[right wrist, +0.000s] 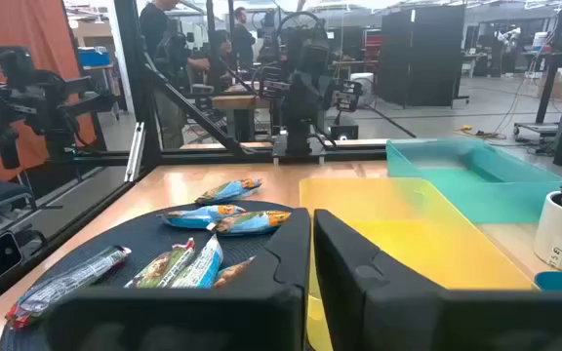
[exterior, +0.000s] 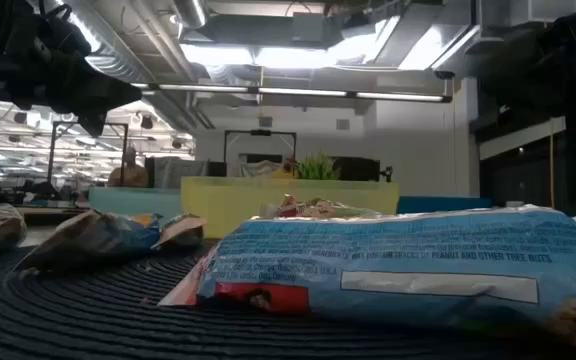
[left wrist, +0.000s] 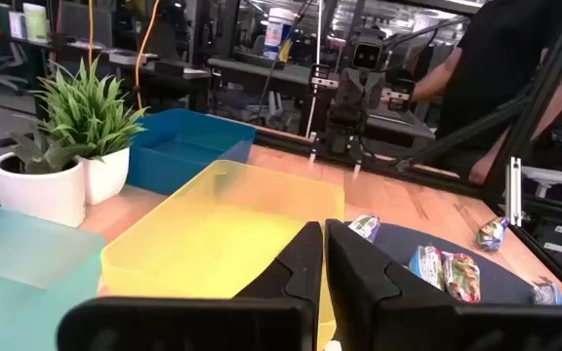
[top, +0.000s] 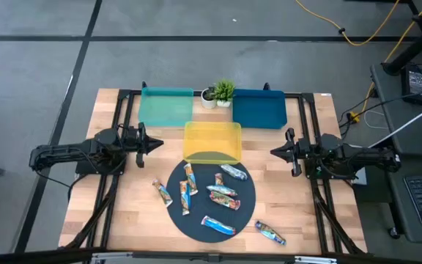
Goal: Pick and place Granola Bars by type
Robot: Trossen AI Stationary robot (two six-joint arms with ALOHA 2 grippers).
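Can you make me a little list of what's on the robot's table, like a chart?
Snack bars: granola bars, most on the round dark mat, two on the wood beside it
Trays: yellow tray, teal tray, blue tray, all empty
Plants: two small potted plants between the teal and blue trays
Left gripper: shut, holding nothing
Right gripper: shut, holding nothing

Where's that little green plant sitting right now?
In the high view, the potted plant stands at the table's far edge, in the gap between the teal tray and the blue tray, just behind the yellow tray.
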